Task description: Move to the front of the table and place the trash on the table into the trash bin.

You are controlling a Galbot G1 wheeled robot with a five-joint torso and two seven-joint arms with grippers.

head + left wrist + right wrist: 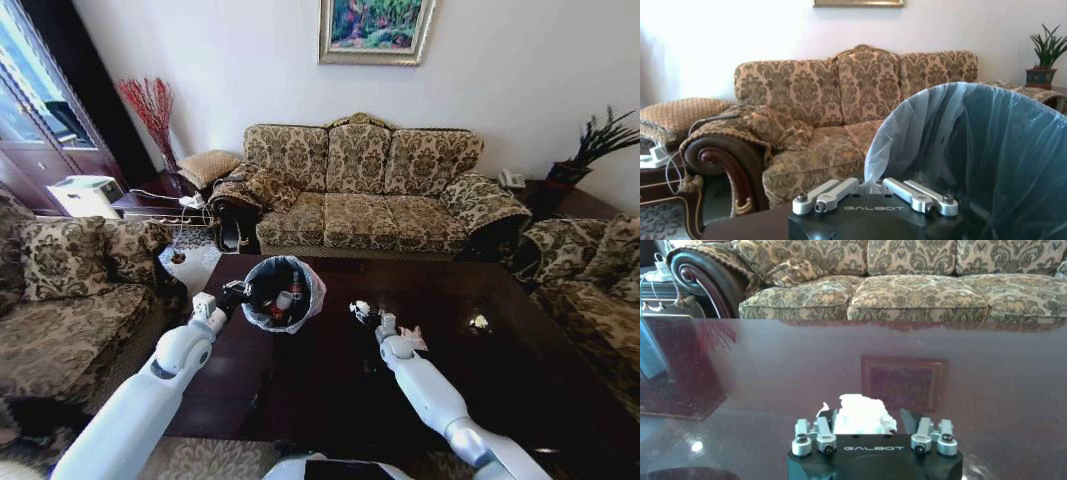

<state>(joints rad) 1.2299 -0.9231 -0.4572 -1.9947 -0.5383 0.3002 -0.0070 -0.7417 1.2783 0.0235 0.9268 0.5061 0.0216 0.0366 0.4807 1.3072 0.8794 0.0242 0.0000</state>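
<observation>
Left gripper (236,291) is pinched on the rim of the bin (281,293), holding it tipped up over the table (520,380) – probably so the mouth faces the other arm. A bottle (295,284) is already inside. Right gripper (867,419) is closing on a white paper wad (862,415) just above the tabletop – another wad (413,337) lies beside that arm.

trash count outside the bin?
3: a wad at the right hand, a wrapper by that arm, a small pale piece farther right on the table. The arm may hide more.
</observation>
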